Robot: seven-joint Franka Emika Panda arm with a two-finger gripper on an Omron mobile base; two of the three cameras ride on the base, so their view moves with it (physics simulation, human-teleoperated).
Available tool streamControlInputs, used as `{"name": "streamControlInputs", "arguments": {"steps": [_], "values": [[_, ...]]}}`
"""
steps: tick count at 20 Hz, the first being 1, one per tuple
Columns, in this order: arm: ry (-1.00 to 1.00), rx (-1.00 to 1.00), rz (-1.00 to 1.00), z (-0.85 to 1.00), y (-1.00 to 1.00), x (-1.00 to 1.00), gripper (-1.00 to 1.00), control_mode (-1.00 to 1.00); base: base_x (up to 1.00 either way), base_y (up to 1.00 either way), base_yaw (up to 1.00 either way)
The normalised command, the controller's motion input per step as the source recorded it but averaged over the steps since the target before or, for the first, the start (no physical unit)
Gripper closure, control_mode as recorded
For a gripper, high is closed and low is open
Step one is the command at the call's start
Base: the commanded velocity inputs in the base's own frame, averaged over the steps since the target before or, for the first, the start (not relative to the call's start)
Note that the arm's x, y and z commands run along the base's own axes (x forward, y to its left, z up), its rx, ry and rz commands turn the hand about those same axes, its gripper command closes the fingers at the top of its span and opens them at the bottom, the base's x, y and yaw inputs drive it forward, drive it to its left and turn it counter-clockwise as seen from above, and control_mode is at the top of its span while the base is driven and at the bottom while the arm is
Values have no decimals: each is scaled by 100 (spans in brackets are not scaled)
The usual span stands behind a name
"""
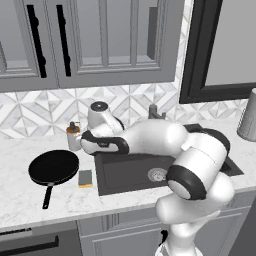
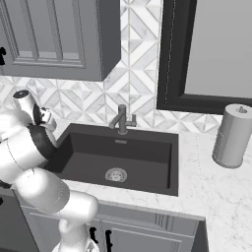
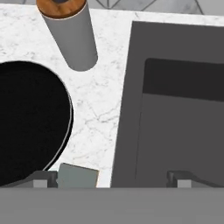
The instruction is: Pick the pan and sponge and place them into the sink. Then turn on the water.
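The black pan (image 1: 54, 167) lies on the marble counter left of the sink (image 1: 125, 186), its thin handle pointing toward the front edge. Between pan and basin lies the small grey-green sponge (image 1: 85, 178). In the hand view the pan (image 3: 30, 127) takes up the left, the sponge (image 3: 78, 177) sits by the left fingertip, and the sink (image 3: 175, 109) takes up the right. My gripper (image 3: 111, 180) hangs open above the counter strip at the sink's left rim, holding nothing. The sink (image 2: 123, 147) is bare down to its drain (image 2: 116, 174). The faucet (image 2: 121, 119) shows no water.
A grey soap dispenser (image 1: 74, 136) with a brown collar stands behind the pan, close to my hand. A paper towel roll (image 2: 233, 135) stands on the counter right of the sink. Wall cabinets hang above the counter.
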Motion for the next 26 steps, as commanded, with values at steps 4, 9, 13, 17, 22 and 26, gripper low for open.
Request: {"name": "streamControlInputs", "arguments": {"steps": [4, 9, 13, 17, 22, 26], "values": [[5, 0, 0, 0, 6, 1, -100, -100, 0, 0, 0], [2, 0, 0, -16, 22, 0, -100, -100, 0, 0, 0], [16, 0, 0, -3, 32, 0, -100, -100, 0, 0, 0], [17, 0, 0, 0, 30, 0, -100, -100, 0, 0, 0], [12, 0, 0, -8, 48, -1, -100, -100, 0, 0, 0], [2, 0, 0, -18, 54, 0, -100, -100, 0, 0, 0]]}}
